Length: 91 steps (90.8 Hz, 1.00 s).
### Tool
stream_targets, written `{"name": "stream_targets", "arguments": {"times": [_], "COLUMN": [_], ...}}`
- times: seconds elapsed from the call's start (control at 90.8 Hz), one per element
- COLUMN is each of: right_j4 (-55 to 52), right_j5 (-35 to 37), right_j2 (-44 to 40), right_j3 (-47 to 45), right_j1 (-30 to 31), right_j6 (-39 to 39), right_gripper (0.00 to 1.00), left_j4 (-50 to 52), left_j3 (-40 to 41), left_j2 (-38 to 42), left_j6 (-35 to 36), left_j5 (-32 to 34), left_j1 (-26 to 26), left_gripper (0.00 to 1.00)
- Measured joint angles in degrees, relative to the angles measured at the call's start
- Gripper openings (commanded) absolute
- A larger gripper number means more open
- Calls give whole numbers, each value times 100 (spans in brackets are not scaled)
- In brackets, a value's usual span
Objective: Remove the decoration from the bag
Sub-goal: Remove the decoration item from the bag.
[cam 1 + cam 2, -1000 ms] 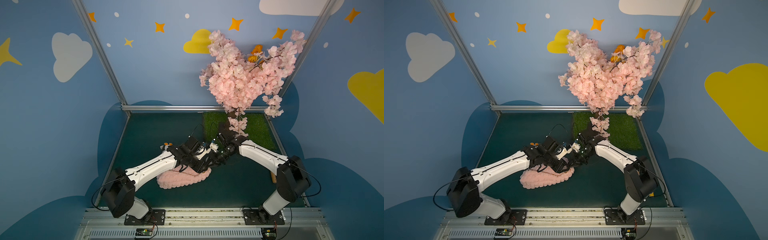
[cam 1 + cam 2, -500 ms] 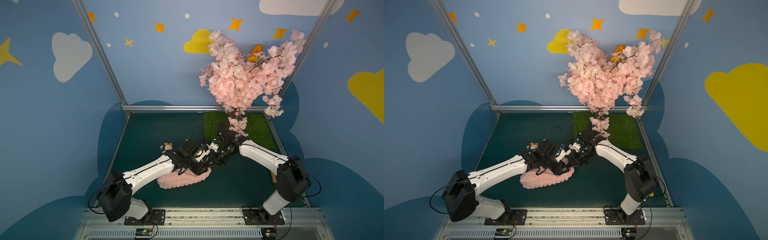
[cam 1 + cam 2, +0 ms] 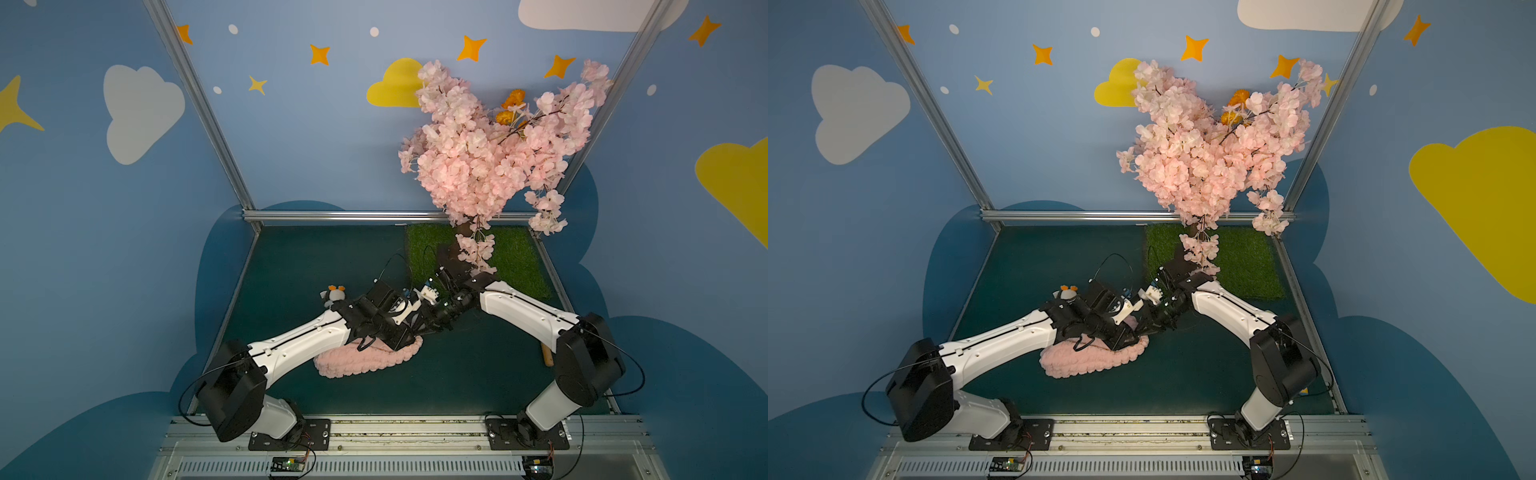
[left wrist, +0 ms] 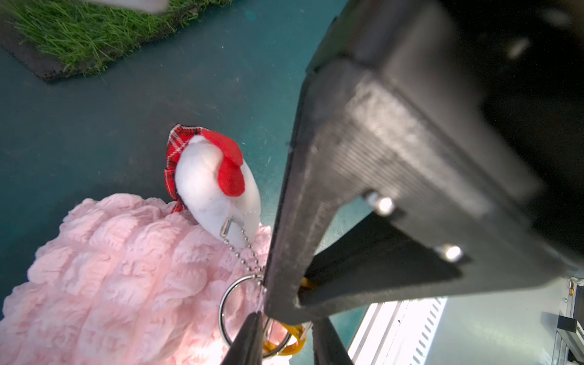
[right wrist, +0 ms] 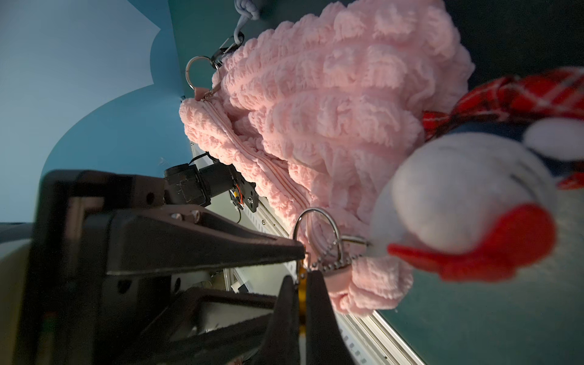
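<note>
**Charm not yet detached: both hands working at the ring**

Top views. The soft pale-pink pouch bag of puffy bubble-textured fabric (image 3: 365, 365) lies on the dark green table (image 3: 299, 266), near its middle and partly under the left arm (image 3: 299, 349). The right arm (image 3: 528, 311) reaches in from the side of the artificial grass mat (image 3: 515, 257). The two wrists meet low over the bag's end nearest that mat. Both top views agree, and in both the fingertips are hidden beneath the wrists.

Left wrist view. The decoration, a white plush chicken charm with a red felt comb and red tartan scarf (image 4: 215, 186), lies at the bag's edge, touching it. Its silver ball chain (image 4: 245, 249) runs to a silver metal ring (image 4: 222, 306) on the bag, so the attachment is intact. The left hand (image 4: 286, 328) is spread a little, its fingers straddling the ring and a small gold-coloured metal clasp (image 4: 292, 343). No clamping is visible. The right hand (image 4: 284, 308) comes in steeply, with its tip at the same spot.

Right wrist view. The right hand's fingers are pressed together, pinching the gold-coloured metal clasp just beside the ring. One left fingertip touches the ring's rim.

Assessment: nothing is removed. What remains, in my judgement — free the chain or clasp from the ring, then carry the charm clear.
</note>
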<state>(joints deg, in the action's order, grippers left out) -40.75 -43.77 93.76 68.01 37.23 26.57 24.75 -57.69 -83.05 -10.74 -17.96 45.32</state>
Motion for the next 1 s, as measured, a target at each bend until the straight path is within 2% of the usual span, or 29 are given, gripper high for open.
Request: {"name": "stream_targets", "arguments": {"times": [0.44,1.002], "right_j4": [116,-190], "right_j5": [44,-15], "right_j2": [-4,-118], "right_j3": [-85,-26], "right_j1": [0,17], "right_j6": [74,-9], "right_gripper": [0,0], "left_j4": [142,876], "left_j3": [-111,-597], "left_j2": [-92,-195], "left_j6": [-76,-474], "left_j5": [170,317], "left_j1": [72,249], "left_gripper": [9,8]}}
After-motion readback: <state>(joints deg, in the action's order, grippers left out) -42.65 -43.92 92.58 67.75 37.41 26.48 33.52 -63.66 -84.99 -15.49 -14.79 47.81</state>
